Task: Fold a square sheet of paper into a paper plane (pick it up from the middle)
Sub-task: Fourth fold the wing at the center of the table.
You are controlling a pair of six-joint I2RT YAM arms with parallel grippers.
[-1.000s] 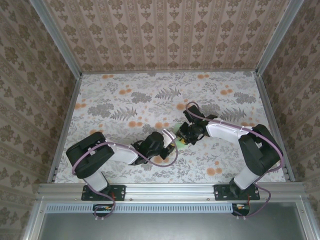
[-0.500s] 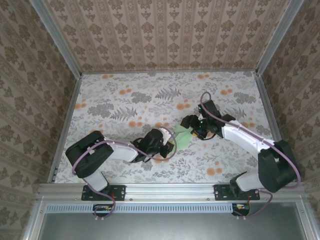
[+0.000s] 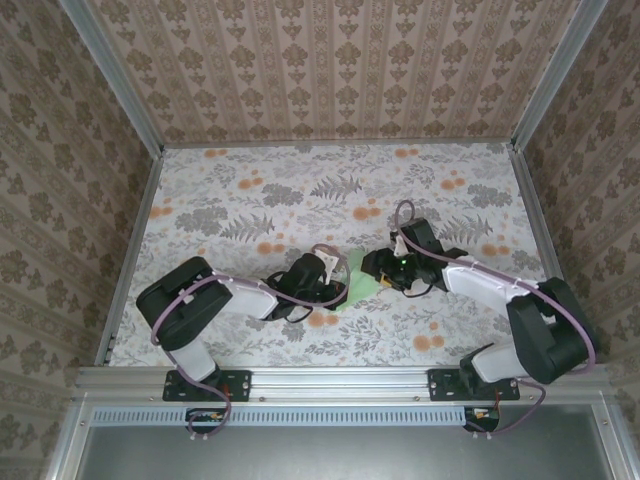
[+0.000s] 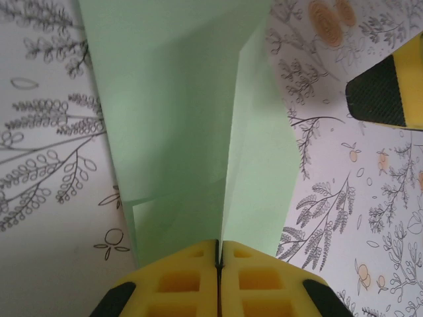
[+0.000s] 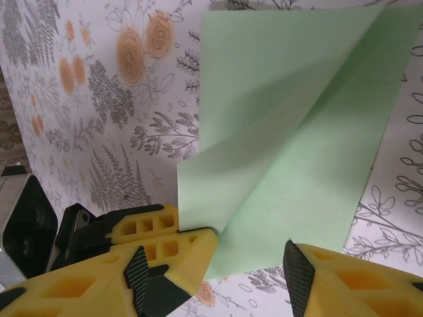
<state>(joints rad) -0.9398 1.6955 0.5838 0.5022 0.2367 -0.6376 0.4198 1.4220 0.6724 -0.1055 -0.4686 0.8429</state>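
Observation:
The square sheet of paper (image 3: 358, 284) is pale green and lies folded on the floral table, between the two grippers. It is a part-folded paper plane with a raised centre crease (image 4: 232, 152). My left gripper (image 4: 219, 254) is shut, its yellow fingers pinching the near end of that crease. From above, the left gripper (image 3: 334, 284) is at the sheet's left edge. My right gripper (image 5: 218, 281) is open, with the paper (image 5: 297, 132) and its near edge between the black-padded fingers (image 5: 297, 277). It (image 3: 384, 274) is at the sheet's right edge.
The floral tabletop (image 3: 250, 200) stretches to the far wall, with aluminium rails along its left side (image 3: 130, 260) and right side (image 3: 545, 250). A tip of the right gripper's finger (image 4: 390, 92) is close to the paper's right side.
The right gripper let go, drew back, then came down toward the paper again with its jaws apart. The left gripper closed on the crease, and more of the green sheet is uncovered.

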